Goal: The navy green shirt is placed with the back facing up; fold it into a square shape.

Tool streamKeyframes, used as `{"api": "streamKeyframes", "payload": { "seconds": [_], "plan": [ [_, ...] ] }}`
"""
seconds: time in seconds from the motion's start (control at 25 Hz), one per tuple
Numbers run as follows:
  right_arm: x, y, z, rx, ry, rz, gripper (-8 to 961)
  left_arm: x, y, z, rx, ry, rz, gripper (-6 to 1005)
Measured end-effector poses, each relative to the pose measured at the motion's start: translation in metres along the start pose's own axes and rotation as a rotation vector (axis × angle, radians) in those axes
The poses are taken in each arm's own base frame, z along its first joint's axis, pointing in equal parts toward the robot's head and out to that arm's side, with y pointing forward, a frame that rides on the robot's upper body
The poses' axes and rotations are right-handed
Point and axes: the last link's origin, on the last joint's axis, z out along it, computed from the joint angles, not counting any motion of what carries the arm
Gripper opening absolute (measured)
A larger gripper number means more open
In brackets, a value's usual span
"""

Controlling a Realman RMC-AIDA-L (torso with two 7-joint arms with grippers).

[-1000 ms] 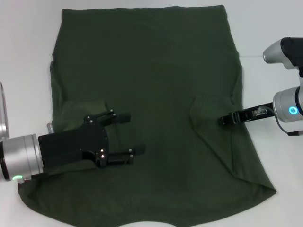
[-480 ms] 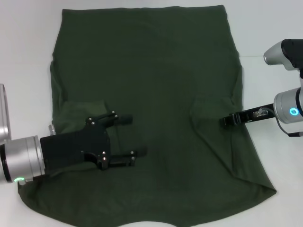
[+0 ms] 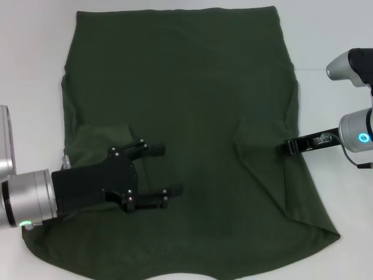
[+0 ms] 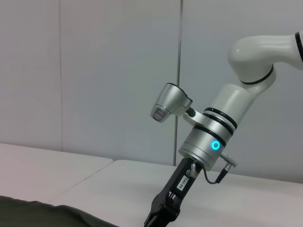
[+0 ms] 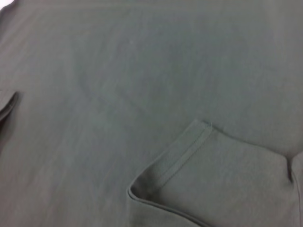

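With both sleeves folded onto the dark olive-green cotton shirt [image 3: 186,105], we hold our spread left hand [image 3: 166,170] clear; right hand [image 3: 287,147] state indeterminable.

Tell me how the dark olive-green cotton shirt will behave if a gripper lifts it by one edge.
The dark olive-green cotton shirt looks floppy: its sleeves already lie folded inward with soft creases, so a lifted edge would probably drape and sag. It spreads far wider than the left gripper, so one grip likely drags the rest.

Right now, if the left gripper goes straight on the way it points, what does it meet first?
Only the shirt lies ahead of the open left gripper; farther on, probably the right gripper near the opposite edge, though heights are unclear.
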Motion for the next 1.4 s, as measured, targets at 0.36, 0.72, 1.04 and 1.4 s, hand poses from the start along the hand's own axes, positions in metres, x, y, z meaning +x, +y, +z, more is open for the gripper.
{"api": "streamKeyframes", "payload": {
  "seconds": [0.36, 0.72, 1.04, 1.4],
  "plan": [
    [-0.001, 0.003, -0.002, -0.030, -0.004, -0.006, 15, 0.000, 0.002, 0.000, -0.010, 0.005, 0.000, 877],
    [-0.016, 0.009, -0.023, -0.144, -0.077, -0.029, 27, 0.000, 0.002, -0.001, -0.009, 0.005, 0.000, 877],
    [-0.025, 0.030, -0.023, -0.231, -0.052, -0.082, 37, 0.000, 0.002, -0.001, -0.008, 0.004, 0.002, 877],
    [-0.019, 0.053, -0.010, -0.274, 0.026, -0.134, 49, 0.000, 0.002, -0.001, -0.007, 0.005, 0.001, 876]
  ]
}}
